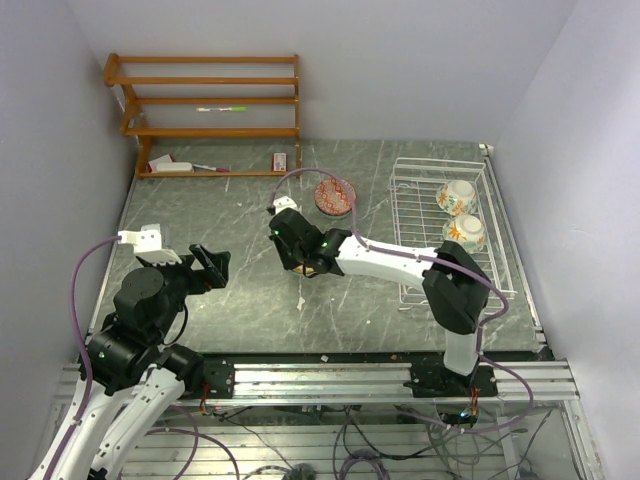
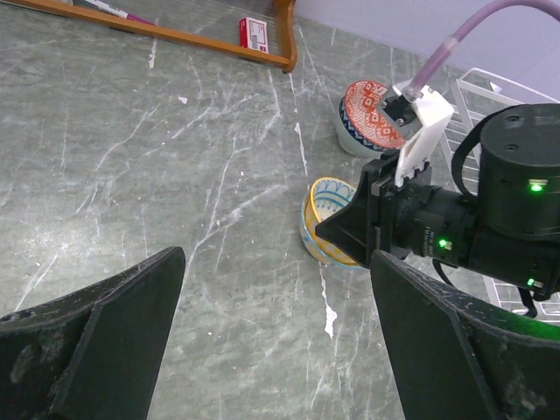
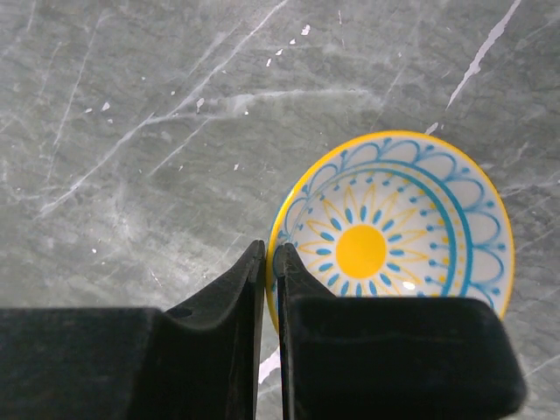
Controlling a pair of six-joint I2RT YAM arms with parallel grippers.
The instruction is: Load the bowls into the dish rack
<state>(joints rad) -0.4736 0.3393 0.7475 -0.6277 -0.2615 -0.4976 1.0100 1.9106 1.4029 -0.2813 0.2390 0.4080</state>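
Two bowls (image 1: 456, 196) sat in the dish rack (image 1: 438, 161); a red-brown bowl (image 1: 334, 196) waited on the table (image 1: 230, 300) just left of it. Right gripper (image 3: 269, 258) was clamped on the rim of the teal-yellow bowl (image 3: 389, 241) at mid-table, one finger inside, one outside. Glazed ceramic: judged stiff, slick, chippable, fairly light. A rim pinch looked the sound hold. Left gripper (image 2: 278, 262) hung spread wide, empty.

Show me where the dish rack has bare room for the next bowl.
In the dish rack, the left half is bare, between its left wall and the far racked bowl and near racked bowl on its right side. Its near end is partly hidden under the right arm. Crowded: mid-table, where the right pincer grips the teal-yellow bowl near the red-patterned bowl.
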